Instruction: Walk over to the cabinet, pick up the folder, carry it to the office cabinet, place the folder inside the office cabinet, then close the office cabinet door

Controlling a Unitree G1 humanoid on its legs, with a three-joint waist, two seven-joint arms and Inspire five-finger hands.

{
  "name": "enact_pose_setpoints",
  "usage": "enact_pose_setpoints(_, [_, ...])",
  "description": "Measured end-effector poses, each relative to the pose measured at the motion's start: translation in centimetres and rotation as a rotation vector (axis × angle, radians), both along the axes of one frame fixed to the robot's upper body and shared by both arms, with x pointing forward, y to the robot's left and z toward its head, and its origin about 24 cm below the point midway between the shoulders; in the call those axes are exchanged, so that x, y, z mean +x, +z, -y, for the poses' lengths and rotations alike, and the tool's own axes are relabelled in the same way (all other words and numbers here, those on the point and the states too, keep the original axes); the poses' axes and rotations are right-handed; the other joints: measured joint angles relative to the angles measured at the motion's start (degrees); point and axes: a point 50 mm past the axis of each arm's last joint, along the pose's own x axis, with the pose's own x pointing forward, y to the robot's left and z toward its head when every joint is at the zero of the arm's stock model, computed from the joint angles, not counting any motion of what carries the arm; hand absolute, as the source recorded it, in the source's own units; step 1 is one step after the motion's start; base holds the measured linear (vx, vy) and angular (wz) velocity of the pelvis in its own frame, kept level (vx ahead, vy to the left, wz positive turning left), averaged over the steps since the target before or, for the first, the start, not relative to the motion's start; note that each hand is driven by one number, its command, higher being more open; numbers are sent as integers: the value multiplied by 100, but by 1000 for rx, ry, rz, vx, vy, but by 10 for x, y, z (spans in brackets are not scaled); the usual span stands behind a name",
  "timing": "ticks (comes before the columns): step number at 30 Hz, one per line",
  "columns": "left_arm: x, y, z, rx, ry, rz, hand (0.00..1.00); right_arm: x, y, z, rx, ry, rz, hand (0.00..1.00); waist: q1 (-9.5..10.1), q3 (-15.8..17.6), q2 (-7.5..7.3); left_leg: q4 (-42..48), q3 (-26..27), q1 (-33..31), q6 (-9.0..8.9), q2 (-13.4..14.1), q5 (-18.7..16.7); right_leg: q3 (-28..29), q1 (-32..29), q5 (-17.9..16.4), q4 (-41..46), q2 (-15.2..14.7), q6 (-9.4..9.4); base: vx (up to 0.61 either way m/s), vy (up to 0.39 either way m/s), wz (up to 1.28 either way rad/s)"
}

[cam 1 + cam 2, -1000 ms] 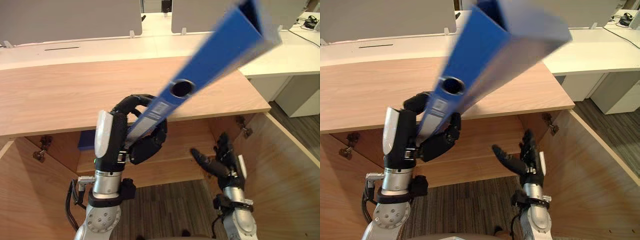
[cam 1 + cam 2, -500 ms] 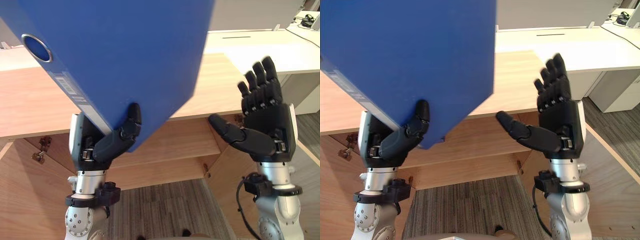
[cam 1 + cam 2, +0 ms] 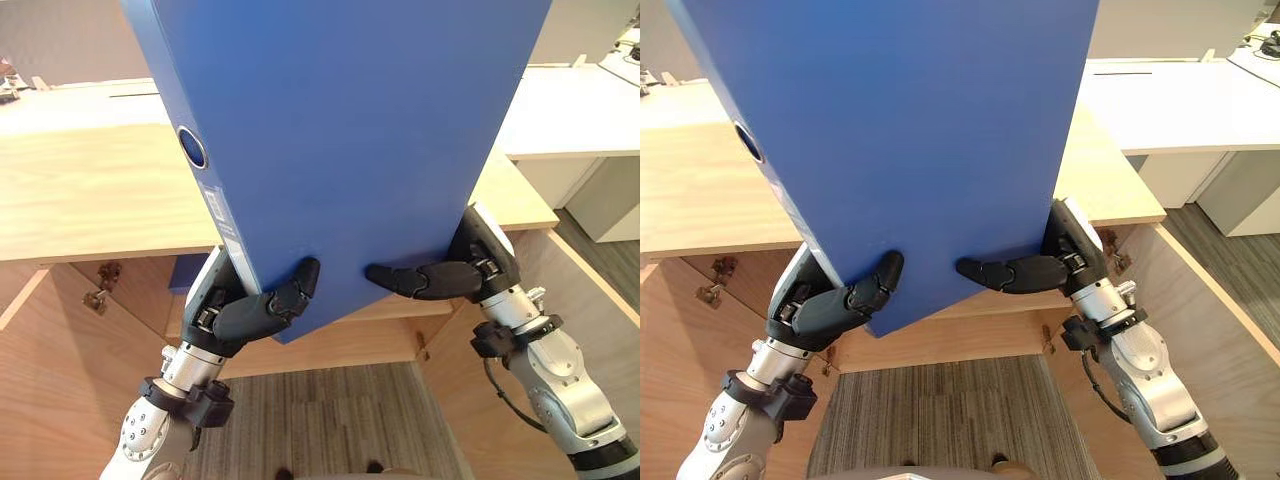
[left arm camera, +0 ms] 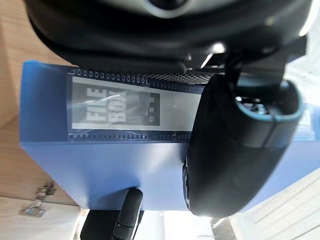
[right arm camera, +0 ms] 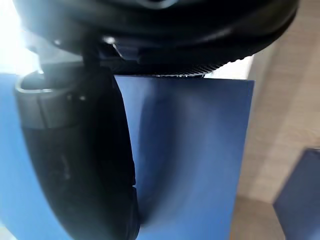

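Observation:
A large blue folder (image 3: 350, 130) is held upright close in front of me, its broad cover facing the camera and its spine with a round hole to the left. My left hand (image 3: 245, 310) is shut on the lower corner by the spine, with the thumb across the cover. My right hand (image 3: 450, 275) is still open around the lower right edge, thumb over the cover and fingers hidden behind. The left wrist view shows the labelled spine (image 4: 115, 107); the right wrist view shows the cover (image 5: 200, 150) past the thumb.
Below the folder stands a wooden cabinet (image 3: 90, 190) with both doors swung open, one at the left (image 3: 50, 370) and one at the right (image 3: 590, 310). Another blue folder (image 3: 185, 272) sits inside on its shelf. White desks (image 3: 570, 110) stand behind.
The folder swung from edge-on to broad side facing me. My right hand rose from low and open, then came around the folder's lower right edge. The left hand kept its grip.

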Motion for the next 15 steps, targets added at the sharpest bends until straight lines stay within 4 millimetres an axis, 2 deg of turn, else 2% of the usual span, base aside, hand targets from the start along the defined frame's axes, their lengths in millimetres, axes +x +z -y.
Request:
enact_pose_setpoints(5, [2, -5, -6, 34, 10, -25, 0, 2, -8, 1, -21, 45, -47, 0, 50, -11, 18, -1, -101, -45, 24, -35, 43, -101, 4, -1, 0, -32, 1, -32, -21, 11])
enact_pose_setpoints(6, [2, -6, -7, 36, 15, -30, 100, 2, -9, 0, -17, 46, -56, 0, 69, -12, 20, -1, -129, -58, 32, -55, 54, -124, 4, -1, 0, -40, 1, -41, -15, 13])
enact_pose_setpoints(11, [4, -3, -5, 3, 160, 64, 100, -1, -14, -17, 139, -10, -4, 0, 93, -13, 20, -4, -260, -131, 50, -92, 114, -251, 0, -2, 2, -69, 2, -44, -18, 14])
enact_pose_setpoints(15, [3, -3, -3, 46, 379, 133, 100, -5, -5, -33, 324, -102, 74, 0, 178, -19, 26, -31, -346, -204, 53, -105, 160, -327, -31, -3, 7, -69, 1, -51, -26, 10])
